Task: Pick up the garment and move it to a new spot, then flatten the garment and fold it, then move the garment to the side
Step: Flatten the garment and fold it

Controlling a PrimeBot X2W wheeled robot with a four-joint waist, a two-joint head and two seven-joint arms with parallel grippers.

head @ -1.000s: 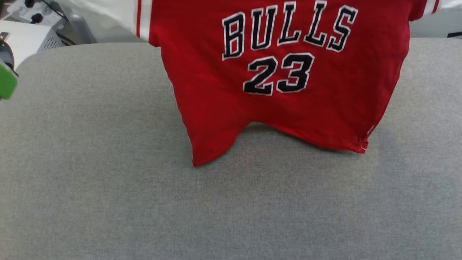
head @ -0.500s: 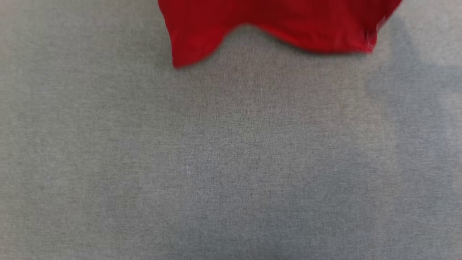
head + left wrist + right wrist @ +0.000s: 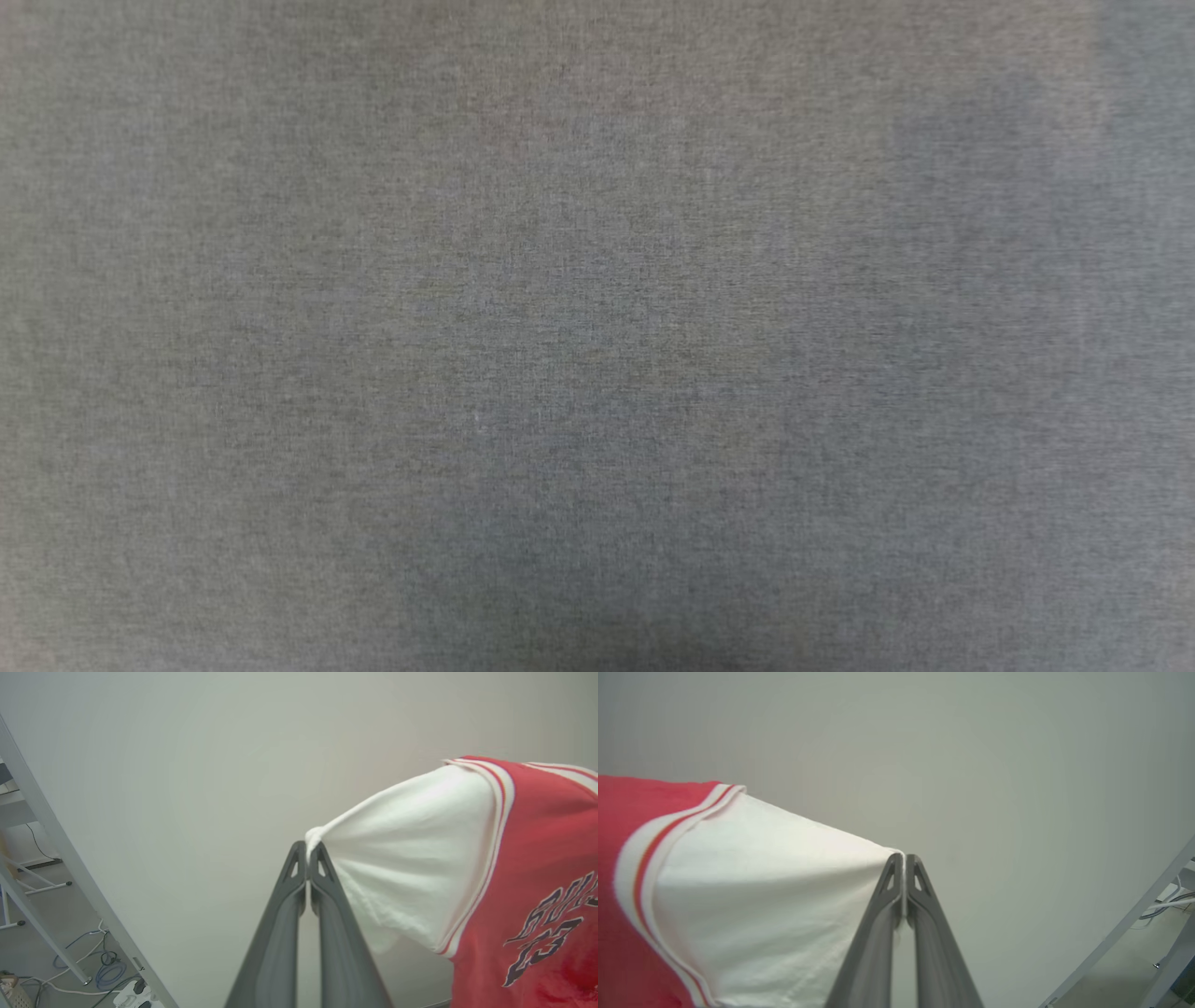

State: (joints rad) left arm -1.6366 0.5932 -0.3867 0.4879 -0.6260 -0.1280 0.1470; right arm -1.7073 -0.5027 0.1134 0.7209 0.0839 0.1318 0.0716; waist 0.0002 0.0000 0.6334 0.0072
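Left claw (image 3: 307,851): its two dark fingers are pressed together on the tip of one white sleeve (image 3: 411,858) of the garment (image 3: 537,868). A small tuft of white cloth is bunched just above the fingertips. The right claw (image 3: 904,861) is likewise closed, pinching the edge of the other white sleeve (image 3: 761,896).

The garment is carried in the air between the two claws, against a pale wall (image 3: 187,765). Each sleeve is drawn taut from its claw to the red-and-white trim. The red body hangs below, and part of the dark lettering (image 3: 546,933) is seen in the left wrist view. Its position relative to the edges of the bench (image 3: 597,336) cannot be told from the present views.

This grip is judged to serve the flattening step. With the sleeve tips held apart, the garment is spread to its width by its own weight and can be laid on the bench without creases. The hold is narrow, so a slip of either sleeve is judged to be the main risk.

One second earlier, the head view carried the garment's lettered front, its hem low over the bench near the far edge. Half a second earlier, the hem was at the top of that view. Grey bench cover is now seen there. The whole picture has shifted, so a downward turn of the camera is inferred, along with a move of the garment.
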